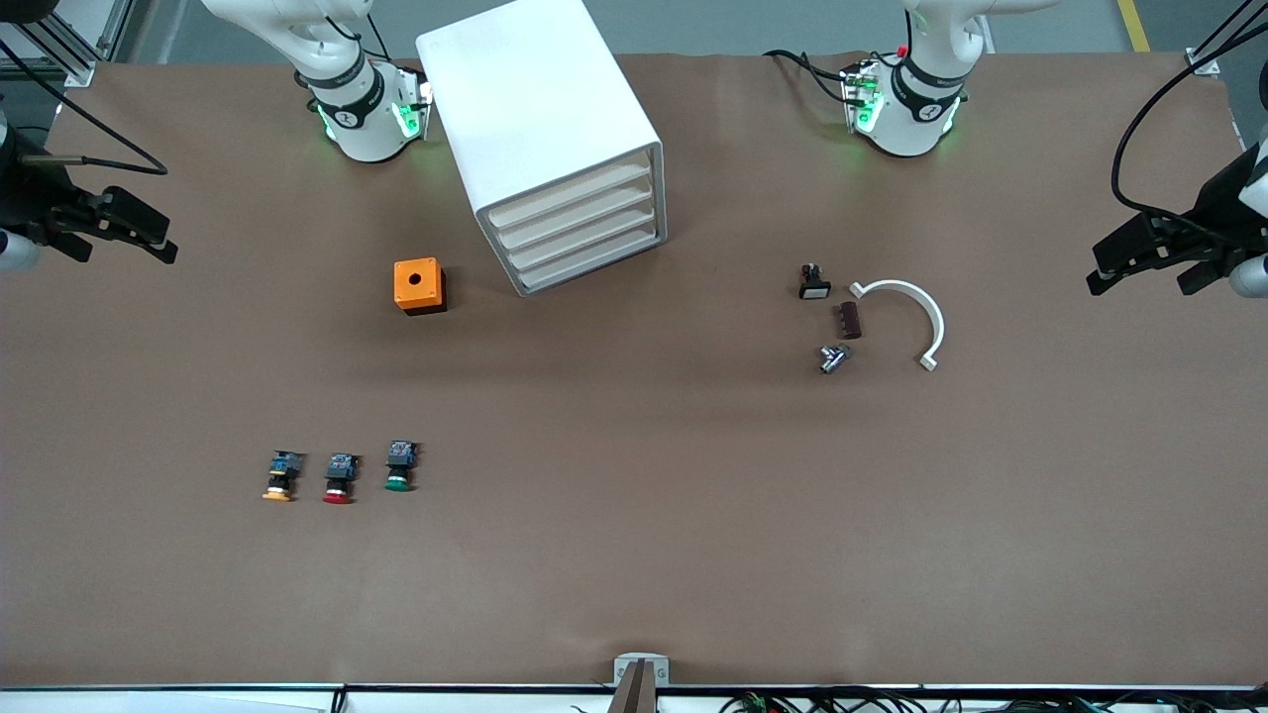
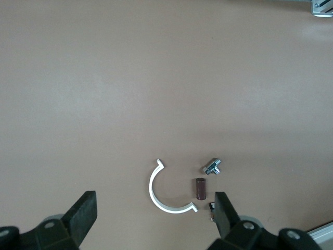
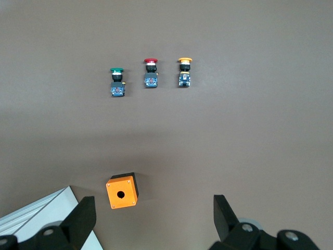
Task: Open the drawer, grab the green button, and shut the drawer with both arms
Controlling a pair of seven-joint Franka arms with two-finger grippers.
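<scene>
The drawer (image 1: 589,259) is the bottommost of four alike fronts of the white cabinet (image 1: 540,109), and it is shut. The green-capped button (image 1: 398,467) lies on the table nearer the front camera, at the right arm's end; the right wrist view shows this button (image 3: 117,82) too. My right gripper (image 1: 124,248) hangs open and holds nothing at the table's edge on the right arm's end, and its fingers (image 3: 86,213) are wide apart. My left gripper (image 1: 1139,277) hangs open and holds nothing at the left arm's end, above small parts, its fingers (image 2: 83,211) spread.
An orange box (image 1: 419,285) with a hole stands beside the cabinet. A red-capped button (image 1: 338,478) and a yellow-capped button (image 1: 281,477) lie beside the green one. Toward the left arm's end lie a white arc (image 1: 916,317), a brown piece (image 1: 850,320), a metal fitting (image 1: 833,357) and a small black part (image 1: 814,282).
</scene>
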